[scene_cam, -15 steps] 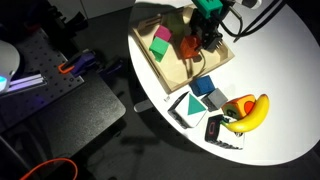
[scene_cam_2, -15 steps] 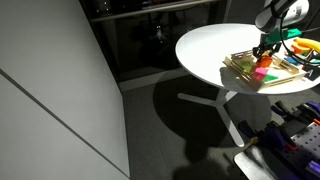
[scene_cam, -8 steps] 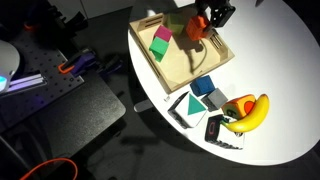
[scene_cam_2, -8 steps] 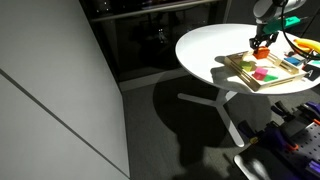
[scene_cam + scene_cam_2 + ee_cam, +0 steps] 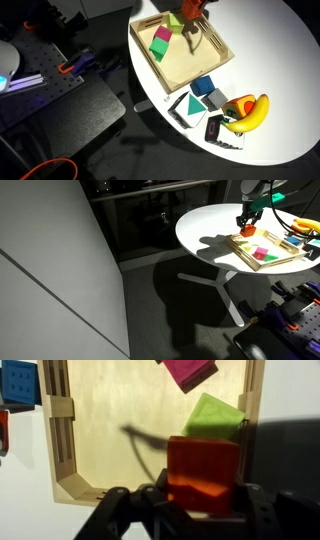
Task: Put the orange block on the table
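1. The tool [image 5: 185, 510] was clenched on the orange block [image 5: 203, 472]. In the wrist view the block sat between the two dark fingers at the bottom of the frame, with a finger on each flank as far as I could tell.
2. The block was off every surface. In an exterior view it [image 5: 248, 227] hung under the tool at the upper right of the frame, above the upper-left corner of the wooden tray [image 5: 265, 255].
3. In the wrist view the tray floor filled the frame behind the block. A green block [image 5: 213, 418] lay just above it in the frame and a magenta block [image 5: 190, 370] lay at the top edge. Both were down in the tray, below the held block.
4. The placement turned on one relation. Bare white bench [image 5: 200, 225] spread to the left of the tool in that exterior view, while the tray lay to its lower right. I judged the block had to go leftward in that frame, clear of the tray's wall, and then down.
5. The block was cube-like, so it had no long axis to mind. Its faces looked roughly square to the tray walls in the wrist view.
6. A banana [image 5: 250, 110] and a blue block [image 5: 205, 88] sat toward the lower right of an exterior view, well apart from the tool. I judged the main risk was lowering too soon, so that the block caught the tray rim.
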### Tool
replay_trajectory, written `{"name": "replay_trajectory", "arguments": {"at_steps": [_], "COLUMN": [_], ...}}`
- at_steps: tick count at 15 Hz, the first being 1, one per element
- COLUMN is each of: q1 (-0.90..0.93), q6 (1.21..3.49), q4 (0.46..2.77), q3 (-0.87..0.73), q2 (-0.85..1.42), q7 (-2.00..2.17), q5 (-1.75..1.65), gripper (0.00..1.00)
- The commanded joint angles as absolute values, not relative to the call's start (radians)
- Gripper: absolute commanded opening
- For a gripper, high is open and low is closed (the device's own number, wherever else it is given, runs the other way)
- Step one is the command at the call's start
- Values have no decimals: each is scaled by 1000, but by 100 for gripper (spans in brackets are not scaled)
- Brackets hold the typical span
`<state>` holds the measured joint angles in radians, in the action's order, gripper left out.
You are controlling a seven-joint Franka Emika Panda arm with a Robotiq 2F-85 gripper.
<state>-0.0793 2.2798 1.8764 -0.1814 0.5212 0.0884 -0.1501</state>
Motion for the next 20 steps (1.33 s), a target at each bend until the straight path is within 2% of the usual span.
{"name": "replay_trajectory", "arguments": {"at_steps": [1,10,18,19,20], "q1": [-74,-31,-23,-23,-23], "q6": [2207,2163,2185,2182,2181], "q4": [1800,1699,1715,1716,1720], "q3": [-150,-98,-54,-52,-52], "q2": [545,640,696,700,701], "q7": [61,17,-140,-153,-163], "q5": [-159,-174,-195,-199,-202], "gripper": [30,30,30,80,82]}}
